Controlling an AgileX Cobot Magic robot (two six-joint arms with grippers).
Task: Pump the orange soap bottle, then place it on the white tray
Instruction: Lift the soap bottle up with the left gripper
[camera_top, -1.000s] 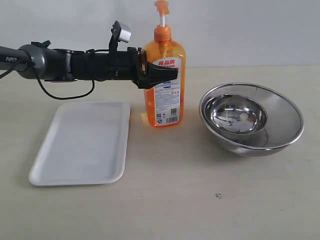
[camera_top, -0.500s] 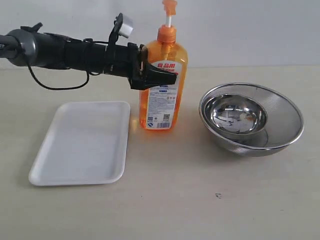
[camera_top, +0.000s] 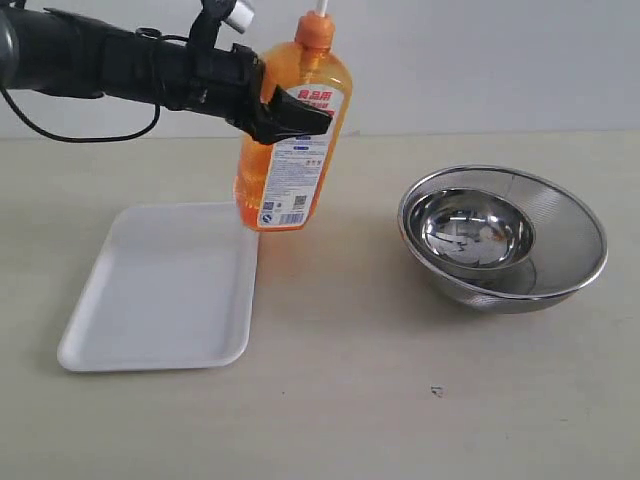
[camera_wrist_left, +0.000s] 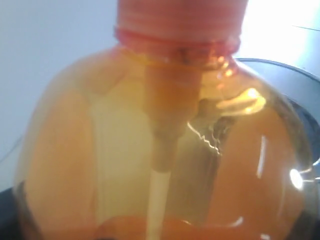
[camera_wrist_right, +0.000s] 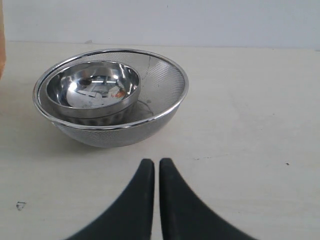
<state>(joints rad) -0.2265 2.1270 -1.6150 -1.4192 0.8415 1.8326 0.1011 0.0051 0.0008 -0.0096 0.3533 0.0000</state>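
Observation:
The orange soap bottle (camera_top: 292, 150) hangs tilted in the air, its base just above the far right corner of the white tray (camera_top: 160, 290). My left gripper (camera_top: 285, 112) is shut on the bottle's upper body, the arm reaching in from the left. The pump head is cut off by the top of the exterior view. In the left wrist view the bottle (camera_wrist_left: 165, 150) fills the picture and hides the fingers. My right gripper (camera_wrist_right: 156, 163) is shut with nothing in it, high over the table in front of the bowls; it is out of the exterior view.
A steel mesh bowl (camera_top: 570, 250) with a smaller steel bowl (camera_top: 470, 232) inside stands at the right, also seen in the right wrist view (camera_wrist_right: 165, 95). A wall rises behind the table.
The left gripper has lifted the bottle off the table and carried it left and upward, tilting it, until its base is over the tray's corner. The bowls and tray have not moved.

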